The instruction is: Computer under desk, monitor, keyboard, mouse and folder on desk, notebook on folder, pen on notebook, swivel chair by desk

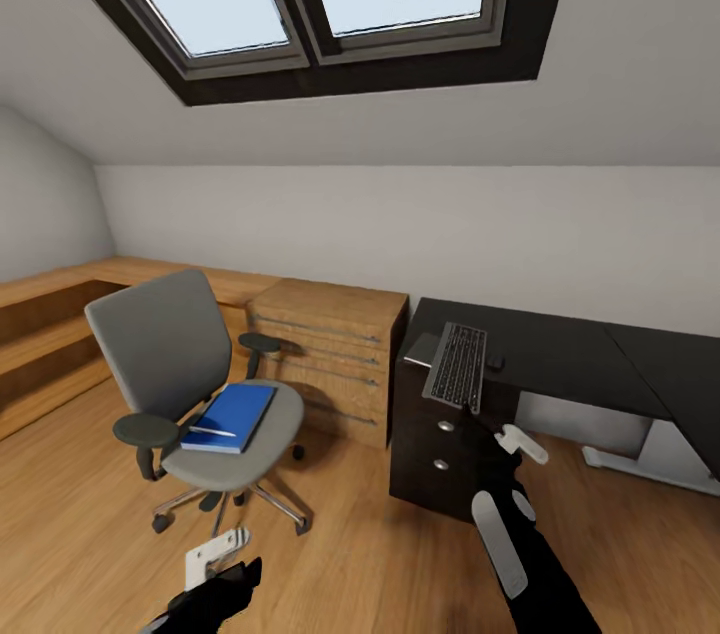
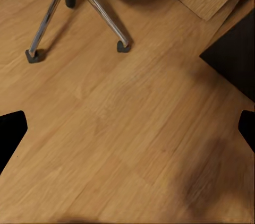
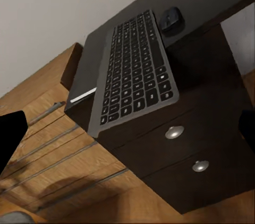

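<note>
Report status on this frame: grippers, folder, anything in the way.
Both grippers empty: left gripper low over floor, right gripper near keyboard. Folder on swivel chair seat, pen on it. Path clear.

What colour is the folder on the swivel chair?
Bright blue; the folder lies on the swivel chair seat, head view.

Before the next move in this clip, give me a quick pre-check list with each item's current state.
1. Folder flat on the chair seat, reachable from above: ok.
2. Pen loose on the folder, may roll if lifted: not ok.
3. Keyboard fully supported on the desk: not ok, its front overhangs the edge.
4. Mouse beside the keyboard: ok.
5. Left gripper empty over bare floor: ok.
6. Right gripper open or shut: open.
</note>
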